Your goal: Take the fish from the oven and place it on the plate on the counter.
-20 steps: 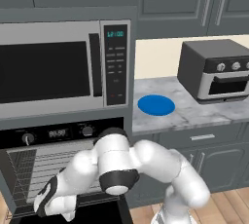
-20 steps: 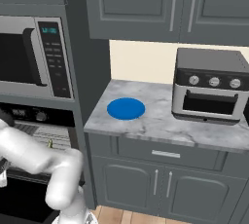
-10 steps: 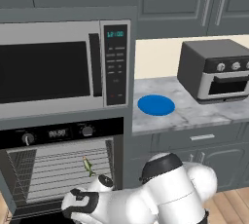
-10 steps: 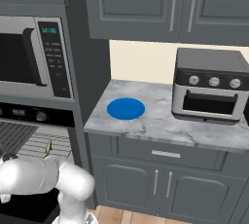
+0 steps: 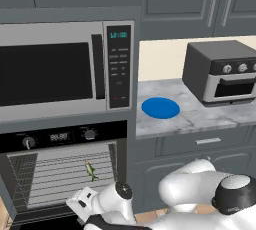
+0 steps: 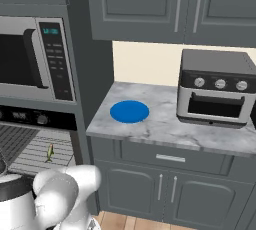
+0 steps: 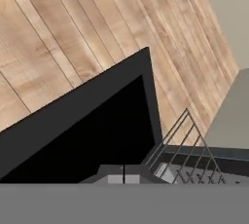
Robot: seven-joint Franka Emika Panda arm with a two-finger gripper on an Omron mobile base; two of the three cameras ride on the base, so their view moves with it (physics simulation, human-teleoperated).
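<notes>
The black oven [image 5: 60,174] stands open below the microwave, its wire rack [image 5: 65,171] showing. On that rack lies the fish [image 5: 90,170], a tiny yellow-green sliver, also seen as the fish [image 6: 50,152] from the right side. The blue plate [image 5: 160,108] rests bare on the marbled counter [image 5: 200,119]; the plate [image 6: 129,111] sits near the counter's left end. My gripper [image 7: 124,173] hangs low in front of the oven, below the fish, fingertips together and holding nothing. It looks down across the lowered black oven door [image 7: 92,135] at the wooden floor [image 7: 73,33].
A silver microwave [image 5: 60,71] sits above the oven. A dark toaster oven [image 6: 216,89] stands on the counter to the right of the plate. The folded white arm [image 5: 200,194] crowds the space before the lower cabinets [image 6: 165,189].
The arm has folded downward and back from the oven mouth, uncovering the rack and the fish. The fish, plate and camera have stayed put.
</notes>
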